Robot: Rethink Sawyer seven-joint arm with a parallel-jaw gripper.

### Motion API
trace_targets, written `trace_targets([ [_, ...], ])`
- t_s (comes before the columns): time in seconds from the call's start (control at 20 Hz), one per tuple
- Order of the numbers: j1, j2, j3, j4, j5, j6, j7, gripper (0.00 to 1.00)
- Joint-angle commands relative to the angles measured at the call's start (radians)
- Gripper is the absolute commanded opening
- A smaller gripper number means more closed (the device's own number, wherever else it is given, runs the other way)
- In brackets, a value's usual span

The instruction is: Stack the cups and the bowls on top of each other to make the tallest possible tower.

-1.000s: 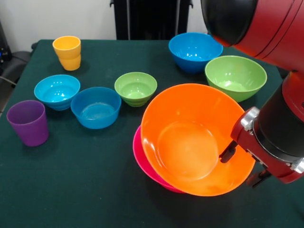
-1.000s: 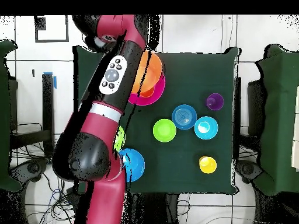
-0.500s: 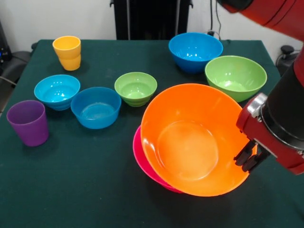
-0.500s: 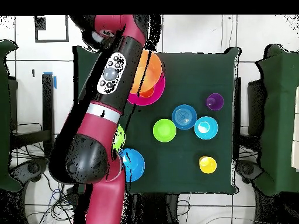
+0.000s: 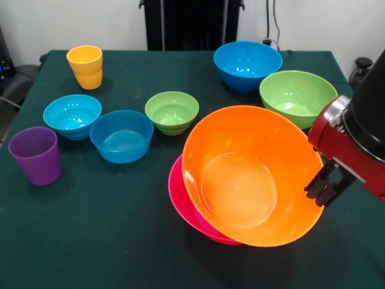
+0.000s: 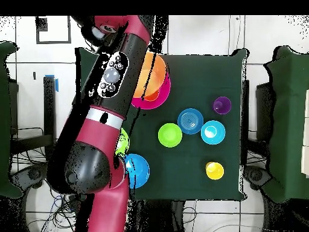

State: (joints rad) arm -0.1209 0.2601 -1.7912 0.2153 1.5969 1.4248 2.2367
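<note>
A large orange bowl [image 5: 240, 180] lies tilted in a large pink bowl [image 5: 179, 201] at the front right; together they form the tower, also seen in the overhead view [image 6: 156, 75]. My gripper [image 5: 323, 188] is at the orange bowl's right rim, fingers close together on that rim. A yellow cup [image 5: 84, 59] stands at the far left, nested on a cup of similar colour. A purple cup [image 5: 36, 155] stands at the left edge. Small cyan [image 5: 72, 114], blue [image 5: 121, 135] and green [image 5: 172, 111] bowls sit in the middle. Medium blue [image 5: 246, 63] and green [image 5: 298, 96] bowls sit behind the tower.
The dark green table [image 5: 108, 241] ends close to the purple cup on the left. In the overhead view my arm [image 6: 111, 78] covers the table's left side, hiding the gripper and most of the medium green bowl [image 6: 124, 144].
The gripper's fingers, spread across the orange bowl's rim a second ago, have closed on it. The gripper rose and moved right, and the bowl shifted slightly right with it.
</note>
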Motion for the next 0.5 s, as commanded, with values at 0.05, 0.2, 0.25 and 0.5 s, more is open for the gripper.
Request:
trace_targets([
  [0.05, 0.08, -0.02, 0.14, 0.064, -0.113, 0.11, 0.141, 0.0],
  [0.2, 0.186, -0.043, 0.263, 0.201, -0.151, 0.098, 0.156, 0.0],
  [0.25, 0.205, -0.049, 0.288, 0.226, -0.153, 0.092, 0.162, 0.0],
  [0.5, 0.234, -0.062, 0.358, 0.244, -0.157, 0.09, 0.188, 0.0],
])
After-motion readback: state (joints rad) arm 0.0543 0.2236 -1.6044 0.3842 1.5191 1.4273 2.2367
